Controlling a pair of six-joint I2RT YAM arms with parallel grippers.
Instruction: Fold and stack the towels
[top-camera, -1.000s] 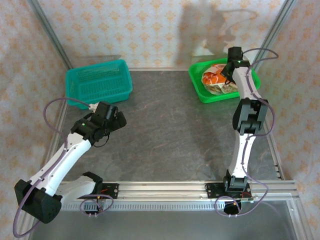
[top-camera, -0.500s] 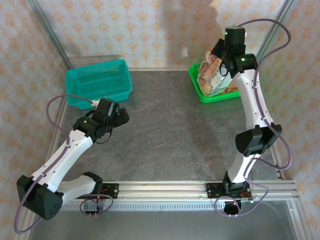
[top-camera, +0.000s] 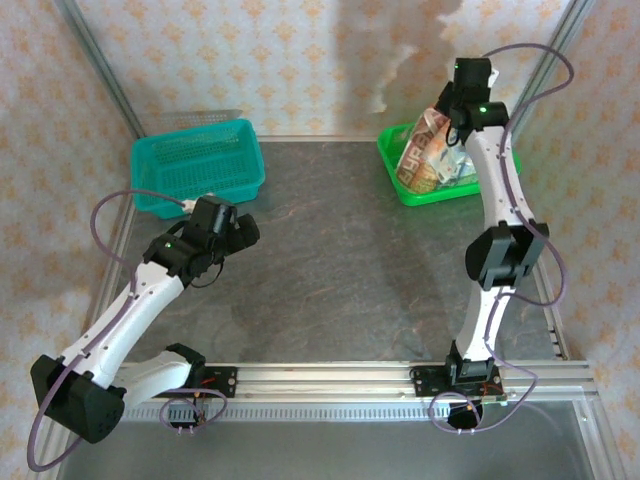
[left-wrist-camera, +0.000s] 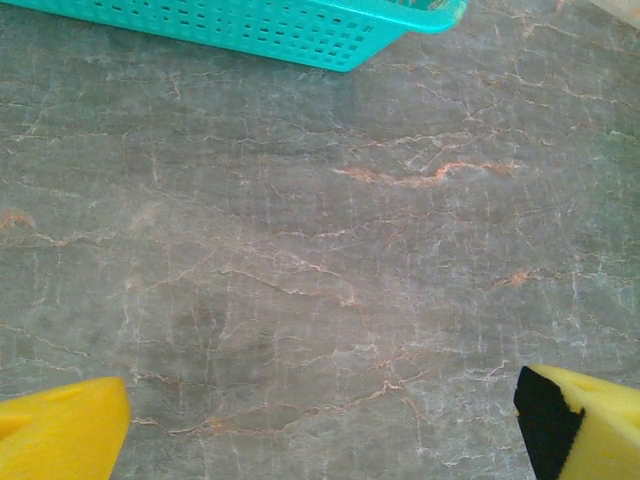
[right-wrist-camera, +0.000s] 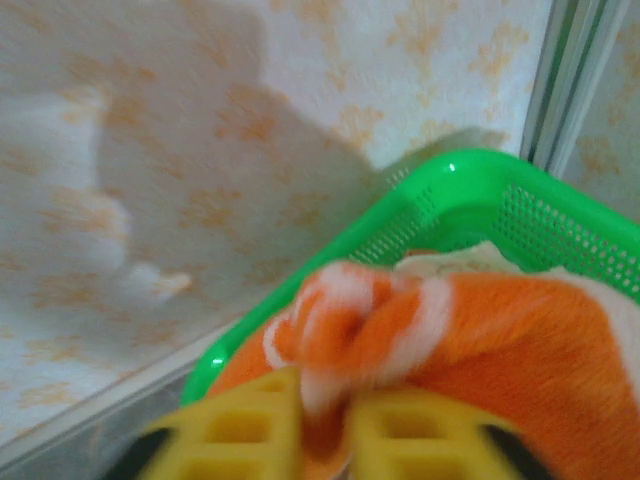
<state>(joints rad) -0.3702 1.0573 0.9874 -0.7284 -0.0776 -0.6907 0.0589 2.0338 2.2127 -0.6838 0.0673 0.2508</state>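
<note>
The striped towel (top-camera: 422, 152) hangs in the air above the green basket (top-camera: 400, 182) at the far right of the table (top-camera: 350, 270), its lower edge reaching down into the basket. From above, its blue and orange lettered bands show, running at a slant across the draped cloth. The right wrist camera shows none of that print. There the same towel is a bunched knot of orange and white, pushed up between the two yellow fingers (right-wrist-camera: 245, 430) of the right gripper (top-camera: 448, 112), which pinch it with only a narrow gap filled by cloth. That view also shows a strip of cream cloth (right-wrist-camera: 455, 262) lying behind the orange bunch, inside the basket's perforated green wall. In the top view more pale cloth lies in the basket beside the hanging towel. The right arm stands tall, reaching up and over the basket.

The left gripper (top-camera: 240, 232) hangs over bare table on the left side, near the teal basket (top-camera: 197, 165) and well apart from the towels. Its wrist camera shows the yellow fingertips (left-wrist-camera: 60, 432) far apart at the bottom corners, with nothing between them but grey marbled tabletop and the teal basket's rim along the top edge.
</note>
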